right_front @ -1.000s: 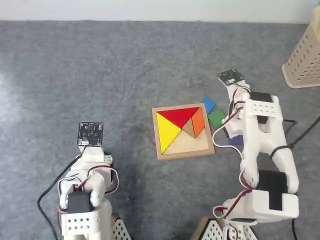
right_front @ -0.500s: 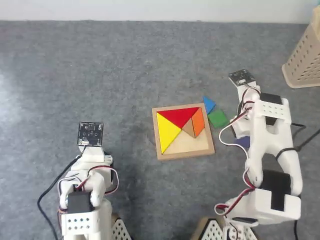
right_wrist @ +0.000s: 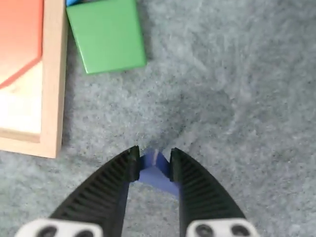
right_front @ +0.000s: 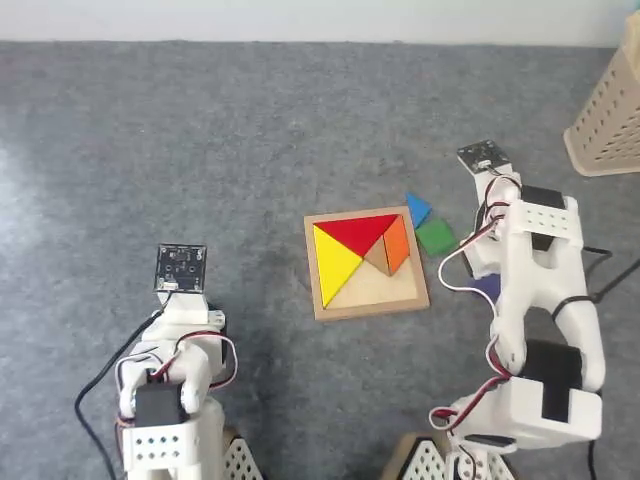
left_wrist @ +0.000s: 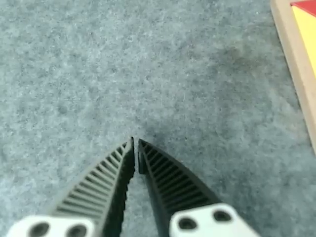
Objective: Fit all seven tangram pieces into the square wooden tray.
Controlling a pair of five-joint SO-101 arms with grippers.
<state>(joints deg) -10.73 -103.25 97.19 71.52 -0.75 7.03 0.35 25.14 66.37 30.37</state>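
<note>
The square wooden tray (right_front: 318,290) lies mid-table with a red triangle (right_front: 355,232), yellow triangle (right_front: 333,262), orange piece (right_front: 398,243) and small brown triangle (right_front: 377,260) in it. Just right of the tray on the carpet are a green square (right_front: 435,236) (right_wrist: 106,35) and a light blue triangle (right_front: 417,209). My right gripper (right_wrist: 153,154) is shut on a dark blue piece (right_wrist: 155,170) (right_front: 487,285), right of the tray's near corner. My left gripper (left_wrist: 135,143) is shut and holds nothing, low over bare carpet left of the tray (left_wrist: 291,64).
A beige perforated basket (right_front: 610,110) stands at the far right edge. Grey carpet (right_front: 200,140) covers the table. Both arm bases sit at the near edge.
The right arm swung to the right, away from the tray, between one second and half a second ago, then held still. The left arm has not moved.
</note>
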